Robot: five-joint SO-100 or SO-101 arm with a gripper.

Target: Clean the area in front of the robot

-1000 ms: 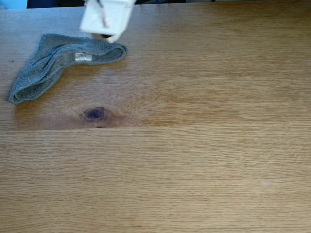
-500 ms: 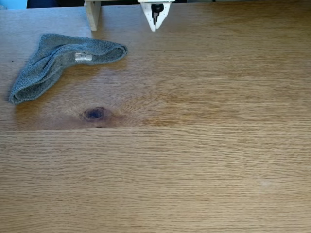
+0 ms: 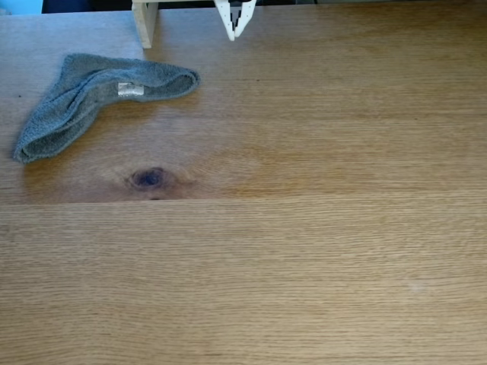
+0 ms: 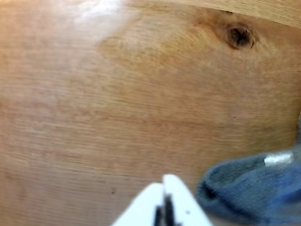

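Observation:
The area is a broad light-brown oak tabletop (image 3: 319, 251) with a dark oval knot (image 3: 148, 179) and a straight board seam running across the middle. My white gripper (image 3: 232, 35) hangs at the top edge of the fixed view, pointing down, fingers together with nothing between them. It is well to the right of a crumpled grey terry cloth (image 3: 91, 95) lying at the upper left. In the wrist view the shut fingertips (image 4: 165, 197) hover above bare wood, the cloth's rounded end (image 4: 249, 188) just to their right, and the knot (image 4: 240, 36) at the upper right.
A pale wooden post (image 3: 144, 21) stands at the back edge behind the cloth, left of the gripper. A small white label (image 3: 130, 89) shows on the cloth. Open tabletop stretches across the right and the front.
The arm has drawn back from above the cloth's right end, swung right and risen toward the top edge. The cloth has not moved.

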